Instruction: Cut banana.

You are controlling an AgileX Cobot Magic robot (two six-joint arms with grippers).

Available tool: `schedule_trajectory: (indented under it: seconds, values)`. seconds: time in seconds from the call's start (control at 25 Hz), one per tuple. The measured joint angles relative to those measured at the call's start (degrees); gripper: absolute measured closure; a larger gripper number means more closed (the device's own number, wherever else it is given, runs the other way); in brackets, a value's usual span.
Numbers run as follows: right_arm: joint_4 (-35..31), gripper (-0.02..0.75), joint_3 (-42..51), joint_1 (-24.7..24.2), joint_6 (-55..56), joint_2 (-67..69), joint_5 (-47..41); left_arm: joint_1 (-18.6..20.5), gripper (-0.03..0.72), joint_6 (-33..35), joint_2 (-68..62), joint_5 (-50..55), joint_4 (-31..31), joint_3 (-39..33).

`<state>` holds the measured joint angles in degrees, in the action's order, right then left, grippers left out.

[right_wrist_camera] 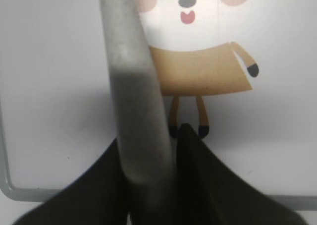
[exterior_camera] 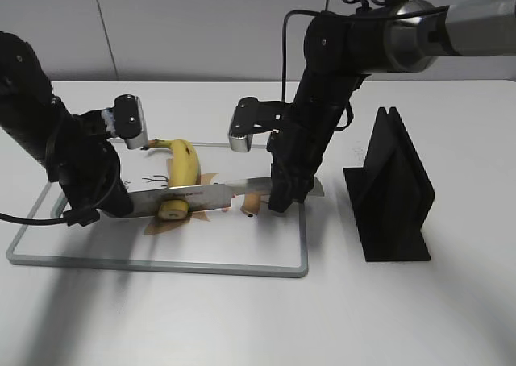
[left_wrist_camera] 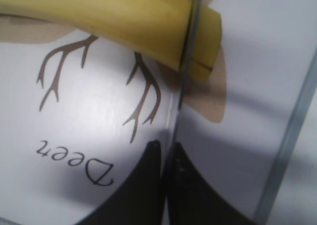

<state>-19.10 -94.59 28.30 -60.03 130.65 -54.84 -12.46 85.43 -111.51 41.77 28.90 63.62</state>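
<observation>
Your right end effector clenches the knife mid-frame across the banana; the left end effector pinches its tip, steadying the cut.

Left arm low, reaching in from the side; left gripper jaws pinched thin on the knife blade tip. Right arm bent steeply down from above; right gripper jaws clamped on the knife handle.

Glossy metal knife blade, smooth waxy banana, matt white cutting board.
</observation>
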Motion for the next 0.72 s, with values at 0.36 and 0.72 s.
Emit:
schedule_trajectory:
  seconds: [0.36, 0.72]
  values:
    - [0.35, 0.519, 0.51, 0.0, 0.0, -4.31, -1.0, -0.1, 0.697, -0.3, 4.62, 1.47, 0.36, -0.75]
    - [-0.07, 0.519, 0.51, 0.0, 0.0, -7.37, -1.34, -0.1, 0.7, -0.46, 10.49, 2.35, -1.07, -0.94]
